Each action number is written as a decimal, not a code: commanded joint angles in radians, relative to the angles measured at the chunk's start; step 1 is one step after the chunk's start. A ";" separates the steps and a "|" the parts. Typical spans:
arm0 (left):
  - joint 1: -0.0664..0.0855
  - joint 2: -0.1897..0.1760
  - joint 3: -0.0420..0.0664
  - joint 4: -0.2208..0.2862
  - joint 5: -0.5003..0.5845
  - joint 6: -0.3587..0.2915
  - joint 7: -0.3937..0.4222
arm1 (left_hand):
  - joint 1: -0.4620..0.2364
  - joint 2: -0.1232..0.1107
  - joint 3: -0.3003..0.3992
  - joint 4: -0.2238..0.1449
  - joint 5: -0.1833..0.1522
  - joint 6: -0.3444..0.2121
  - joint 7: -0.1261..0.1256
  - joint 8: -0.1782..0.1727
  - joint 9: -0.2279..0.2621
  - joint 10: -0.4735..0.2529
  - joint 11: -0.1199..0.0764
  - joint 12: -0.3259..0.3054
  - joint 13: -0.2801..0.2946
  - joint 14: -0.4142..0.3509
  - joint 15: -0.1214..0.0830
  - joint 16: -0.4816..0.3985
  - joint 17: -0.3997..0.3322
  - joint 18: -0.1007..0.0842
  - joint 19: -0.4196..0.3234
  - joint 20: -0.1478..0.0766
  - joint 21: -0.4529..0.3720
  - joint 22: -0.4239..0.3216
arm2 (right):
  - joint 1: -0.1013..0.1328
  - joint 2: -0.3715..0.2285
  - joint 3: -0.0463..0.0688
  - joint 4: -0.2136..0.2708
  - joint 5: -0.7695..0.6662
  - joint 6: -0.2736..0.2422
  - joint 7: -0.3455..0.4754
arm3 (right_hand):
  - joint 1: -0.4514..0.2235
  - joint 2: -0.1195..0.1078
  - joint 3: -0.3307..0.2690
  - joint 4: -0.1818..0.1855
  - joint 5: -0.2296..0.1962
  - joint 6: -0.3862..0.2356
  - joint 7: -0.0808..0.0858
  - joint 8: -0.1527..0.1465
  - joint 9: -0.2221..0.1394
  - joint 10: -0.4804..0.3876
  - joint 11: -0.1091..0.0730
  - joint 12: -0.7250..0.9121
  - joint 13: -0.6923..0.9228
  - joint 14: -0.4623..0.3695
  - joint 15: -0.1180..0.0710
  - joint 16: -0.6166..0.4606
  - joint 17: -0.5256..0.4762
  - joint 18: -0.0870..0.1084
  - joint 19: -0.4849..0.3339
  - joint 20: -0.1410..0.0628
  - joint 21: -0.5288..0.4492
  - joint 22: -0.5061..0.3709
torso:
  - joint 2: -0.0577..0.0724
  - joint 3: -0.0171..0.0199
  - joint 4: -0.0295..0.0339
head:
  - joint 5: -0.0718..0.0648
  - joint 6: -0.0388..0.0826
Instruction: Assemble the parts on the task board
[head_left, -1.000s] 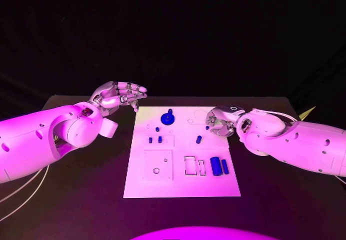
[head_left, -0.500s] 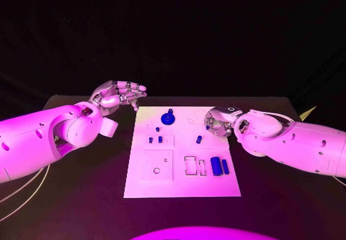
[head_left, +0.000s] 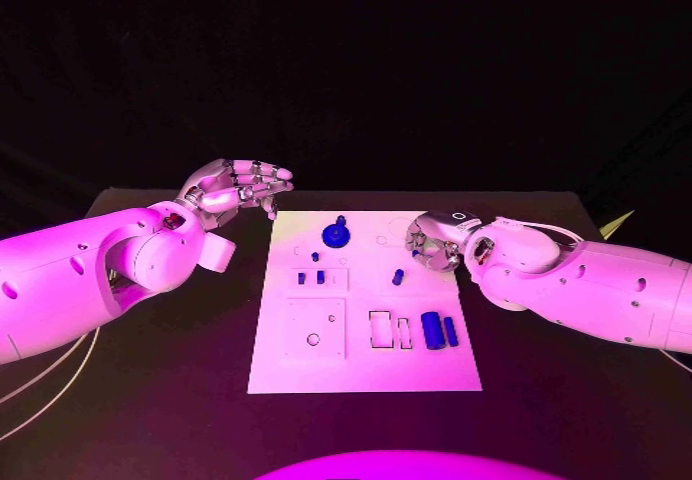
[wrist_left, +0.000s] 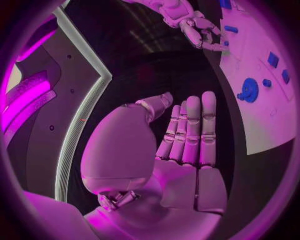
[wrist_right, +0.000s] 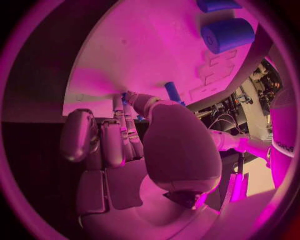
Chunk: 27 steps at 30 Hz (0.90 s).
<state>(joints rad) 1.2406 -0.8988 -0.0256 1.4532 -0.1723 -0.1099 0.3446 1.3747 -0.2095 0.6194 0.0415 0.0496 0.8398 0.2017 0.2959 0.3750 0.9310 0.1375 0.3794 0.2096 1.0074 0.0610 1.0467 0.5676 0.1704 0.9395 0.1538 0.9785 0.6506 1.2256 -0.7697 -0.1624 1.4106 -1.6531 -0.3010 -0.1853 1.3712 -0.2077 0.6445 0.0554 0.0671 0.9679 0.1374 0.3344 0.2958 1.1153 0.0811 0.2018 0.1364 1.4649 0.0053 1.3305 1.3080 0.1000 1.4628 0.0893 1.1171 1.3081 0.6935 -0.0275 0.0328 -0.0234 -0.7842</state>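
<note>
Poised over the task board (head_left: 361, 370): right hand (head_left: 433, 243) closing in on a small blue part (wrist_right: 129, 96), left hand (head_left: 235, 187) empty, fingers loosely apart.

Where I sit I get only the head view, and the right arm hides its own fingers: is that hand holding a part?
Observer: In the right wrist view the right hand has its fingertips down at the task board, with the thumb curled in beside them.
Operator: Any part near them?
Observer: A small blue peg stands right beside the thumb. I cannot tell whether it is pinched.
Operator: And the left palm?
Observer: In the left wrist view the left hand holds nothing, its fingers side by side, off the board's edge.
</note>
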 joint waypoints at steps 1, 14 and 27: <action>0.000 0.001 0.001 0.003 0.008 0.009 0.013 | -0.001 0.002 -0.006 0.001 0.002 -0.008 0.001 0.006 0.001 -0.007 0.002 0.006 0.001 -0.006 0.003 -0.004 -0.001 0.015 -0.007 0.002 -0.005 -0.001 | -0.006 0.007 -0.002 0.004 -0.016 0.014 0.002 | -0.006 0.003 0.001 -0.004 -0.004 0.005 0.000 0.005 0.001 0.001 -0.003 -0.006 -0.004 0.056 -0.006 0.006 0.004 -0.018 0.008 -0.004 0.004 0.007 | -0.001 -0.0002 0.0006 | 0.000 -0.002; 0.001 -0.002 0.001 0.004 0.008 0.008 0.009 | 0.005 0.003 -0.008 -0.002 0.002 -0.008 0.002 0.006 0.001 -0.010 0.002 0.007 0.001 -0.007 0.002 -0.006 -0.003 0.015 -0.005 0.002 -0.008 -0.003 | -0.007 0.007 -0.002 0.001 -0.050 0.043 -0.036 | -0.011 0.002 0.011 -0.031 -0.008 0.031 -0.003 0.009 0.012 0.037 -0.006 -0.012 -0.012 0.054 -0.008 0.002 -0.005 -0.022 0.011 -0.004 0.031 0.028 | -0.001 -0.0005 0.0003 | 0.001 -0.008; 0.001 -0.003 0.001 0.007 0.003 -0.008 0.012 | 0.007 0.004 -0.009 -0.004 0.002 -0.008 0.002 0.006 0.001 -0.011 0.002 0.008 0.001 -0.007 0.002 -0.007 -0.003 0.015 -0.005 0.002 -0.008 -0.004 | -0.012 0.010 -0.002 0.005 -0.107 -0.016 -0.098 | 0.000 0.044 0.032 -0.083 -0.009 0.095 -0.027 0.042 0.045 0.132 -0.038 -0.008 0.003 0.054 -0.036 -0.004 -0.024 -0.039 0.034 -0.017 0.137 0.094 | -0.001 -0.0004 0.0003 | -0.002 -0.011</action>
<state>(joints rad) 1.2407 -0.9017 -0.0255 1.4568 -0.1713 -0.1116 0.3438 1.3748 -0.2095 0.6164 0.0384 0.0496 0.8388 0.2019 0.2959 0.3747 0.9268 0.1411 0.3833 0.2094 1.0074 0.0609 1.0431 0.5649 0.1703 0.9396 0.1538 0.9745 0.6472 1.2180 -0.7593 -0.1619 1.4163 -1.7195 -0.3098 -0.2443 1.3677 -0.1797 0.6764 -0.0213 0.0541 1.0554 0.1095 0.3743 0.3399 1.2169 0.0675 0.1931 0.1397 1.4666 -0.0219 1.3305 1.2848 0.0689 1.4663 0.0783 1.2501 1.3077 0.6921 -0.0280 0.0326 -0.0246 -0.7941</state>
